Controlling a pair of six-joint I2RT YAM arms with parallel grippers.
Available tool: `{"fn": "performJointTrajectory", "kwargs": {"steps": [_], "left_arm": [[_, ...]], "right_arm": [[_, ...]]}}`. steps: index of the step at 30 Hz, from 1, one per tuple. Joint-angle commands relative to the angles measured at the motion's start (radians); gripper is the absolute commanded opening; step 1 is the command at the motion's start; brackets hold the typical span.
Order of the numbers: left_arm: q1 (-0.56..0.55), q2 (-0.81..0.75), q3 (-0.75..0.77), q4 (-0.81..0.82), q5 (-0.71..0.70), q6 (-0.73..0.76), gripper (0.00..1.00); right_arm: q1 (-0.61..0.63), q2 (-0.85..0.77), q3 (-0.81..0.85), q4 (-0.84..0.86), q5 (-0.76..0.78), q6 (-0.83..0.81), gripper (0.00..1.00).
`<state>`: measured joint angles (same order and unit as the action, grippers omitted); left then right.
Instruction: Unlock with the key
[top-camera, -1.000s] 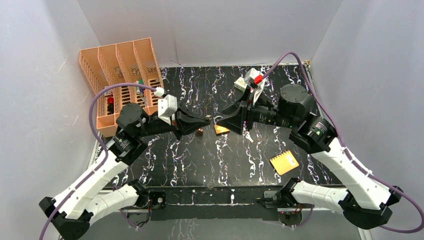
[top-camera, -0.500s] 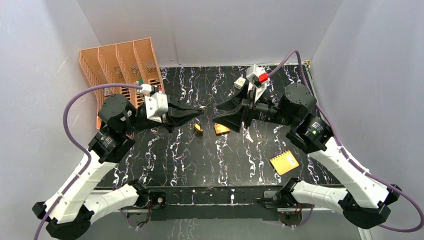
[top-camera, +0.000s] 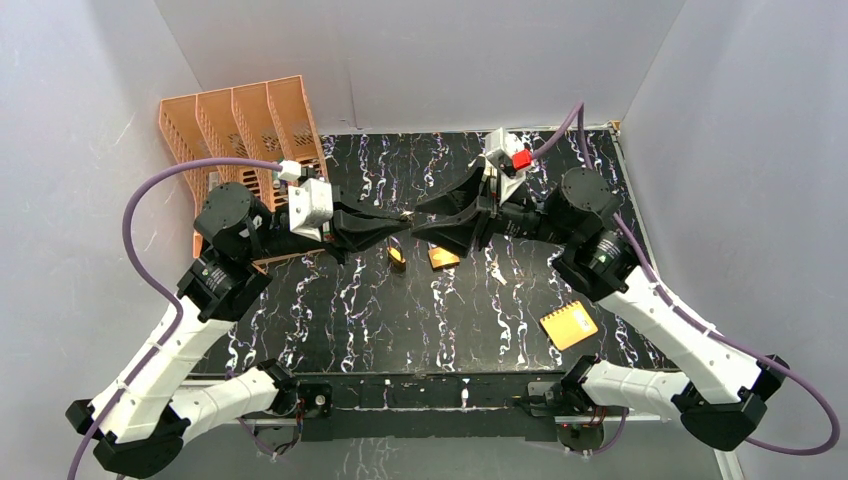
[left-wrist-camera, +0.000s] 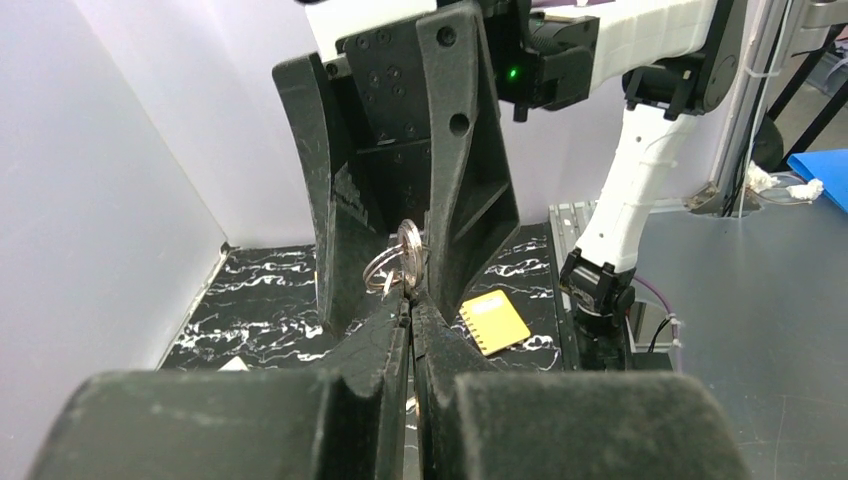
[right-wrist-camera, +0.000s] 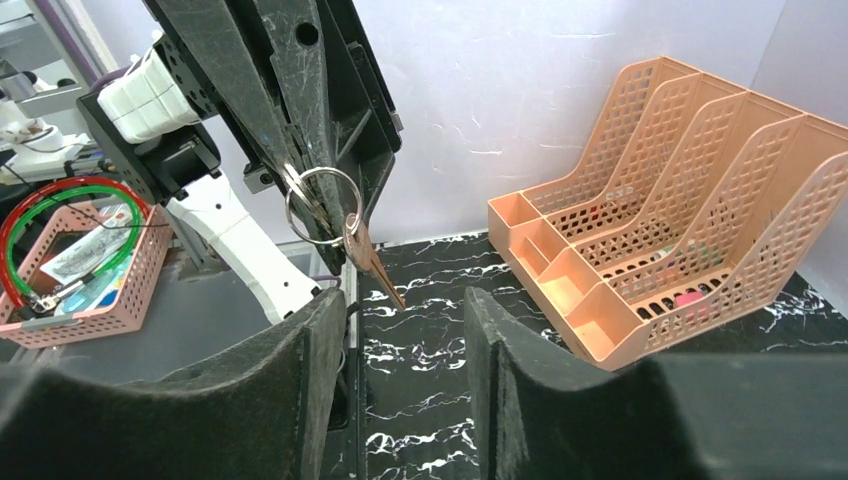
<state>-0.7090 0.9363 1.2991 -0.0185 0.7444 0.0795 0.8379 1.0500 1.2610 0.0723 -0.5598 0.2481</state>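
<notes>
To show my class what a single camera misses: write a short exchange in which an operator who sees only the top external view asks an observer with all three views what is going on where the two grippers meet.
Operator: From above, the left gripper and the right gripper meet tip to tip. Is anything between them?
Observer: Yes. The left wrist view shows the left gripper shut on a key ring.
Operator: Does the right gripper have it too?
Observer: No. In the right wrist view the right gripper is open, and a key hangs from the ring ahead of the gap between its fingers.
</notes>
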Motion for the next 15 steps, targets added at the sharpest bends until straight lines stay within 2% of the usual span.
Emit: {"fn": "performJointTrajectory", "kwargs": {"steps": [1,7,15], "left_arm": [[0.001,-0.01,0.038,0.074,0.029,-0.035,0.0],[0.001,-0.008,0.037,0.091,0.039,-0.05,0.0],[0.0,-0.008,0.036,0.101,0.049,-0.058,0.0]], "right_arm": [[0.0,0.019,0.023,0.106,-0.05,-0.026,0.52],[0.001,0.037,0.033,0.112,-0.068,-0.023,0.43],[0.001,0.036,0.033,0.143,-0.055,-0.023,0.42]]}}
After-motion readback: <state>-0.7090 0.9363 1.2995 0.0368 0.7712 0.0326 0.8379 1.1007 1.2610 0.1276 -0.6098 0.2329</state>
